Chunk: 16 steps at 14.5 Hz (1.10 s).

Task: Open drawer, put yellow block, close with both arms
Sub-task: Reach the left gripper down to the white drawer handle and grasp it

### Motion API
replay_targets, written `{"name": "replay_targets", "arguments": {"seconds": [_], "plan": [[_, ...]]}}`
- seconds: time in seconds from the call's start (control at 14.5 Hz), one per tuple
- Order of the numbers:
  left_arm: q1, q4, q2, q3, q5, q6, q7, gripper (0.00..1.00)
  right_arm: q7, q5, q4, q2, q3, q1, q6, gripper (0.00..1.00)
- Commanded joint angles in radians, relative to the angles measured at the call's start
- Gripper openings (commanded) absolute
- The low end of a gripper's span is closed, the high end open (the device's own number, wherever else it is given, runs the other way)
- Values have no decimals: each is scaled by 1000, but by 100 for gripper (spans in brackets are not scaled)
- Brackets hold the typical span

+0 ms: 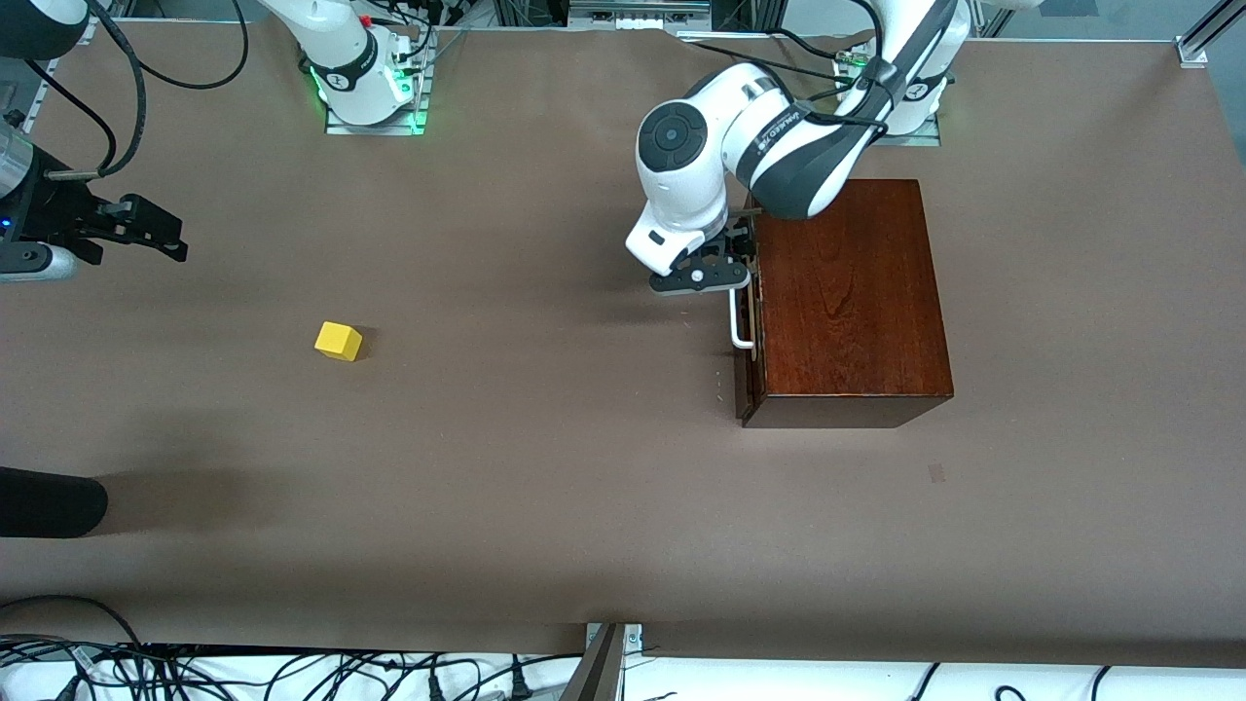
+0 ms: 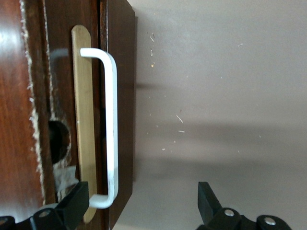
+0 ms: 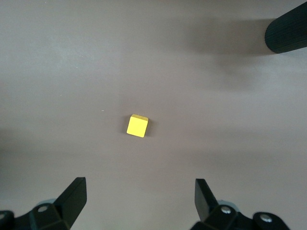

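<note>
The dark mahogany box (image 1: 847, 302) stands at the left arm's end of the table, and its drawer front (image 2: 120, 96) looks shut. My left gripper (image 1: 715, 276) is at the drawer's white bar handle (image 1: 740, 326), open. In the left wrist view one end of the handle (image 2: 112, 124) lies between the fingers (image 2: 74, 206), close to one of them, with the left gripper (image 2: 141, 203) touching nothing. The yellow block (image 1: 338, 341) lies on the bare table toward the right arm's end. My right gripper (image 1: 146, 232) hangs open and empty above the table, apart from the yellow block (image 3: 137, 126).
A black rounded object (image 1: 49, 501) pokes in over the table at the right arm's end, nearer the front camera than the block; it also shows as the black rounded object (image 3: 287, 31) in the right wrist view. Brown table (image 1: 545, 467) spreads between block and box.
</note>
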Motion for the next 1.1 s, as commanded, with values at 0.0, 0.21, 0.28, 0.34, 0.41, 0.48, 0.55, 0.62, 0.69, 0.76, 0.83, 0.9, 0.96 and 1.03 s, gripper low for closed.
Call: {"name": "replay_targets", "arguments": {"seconds": [0.0, 0.21, 0.28, 0.34, 0.41, 0.48, 0.55, 0.62, 0.69, 0.76, 0.83, 0.9, 0.96, 1.03], "plan": [[-30, 23, 41, 18, 73, 26, -19, 100, -10, -2, -30, -33, 7, -7, 2, 100], [-42, 24, 58, 32, 128, 46, -33, 100, -10, 0, -23, -31, 7, -7, 2, 100], [-41, 24, 60, 34, 142, 56, -33, 100, -10, -3, -18, -28, 7, -7, 5, 100], [-41, 24, 63, 38, 146, 60, -31, 100, -10, -5, -16, -25, 7, -7, 9, 100], [-42, 24, 65, 44, 149, 61, -30, 100, -10, -5, -13, -22, 7, -7, 13, 100], [-41, 24, 69, 45, 165, 67, -28, 100, -10, -3, -1, -17, 7, -4, 11, 100], [-41, 24, 71, 45, 175, 73, -30, 100, -10, -3, 5, -10, 7, -4, 10, 100], [-41, 23, 74, 45, 176, 73, -31, 100, -10, -2, 8, -8, 7, -4, 10, 100], [-41, 23, 78, 45, 176, 73, -34, 100, -10, -2, 8, -8, 7, -4, 11, 100], [-42, 21, 80, 45, 176, 72, -41, 100, -10, -2, 10, -7, 7, -7, 11, 100], [-42, 21, 88, 45, 173, 72, -60, 100, -11, 0, 10, -2, 7, -4, 11, 100], [-45, 21, 95, 45, 168, 72, -83, 100, -10, 1, 11, 0, 7, -4, 13, 100], [-56, 21, 104, 45, 166, 72, -97, 100, -10, 1, 17, 3, 7, -7, 11, 100], [-62, 21, 111, 45, 165, 73, -107, 100, -10, 1, 25, 10, 7, -7, 11, 100]]}}
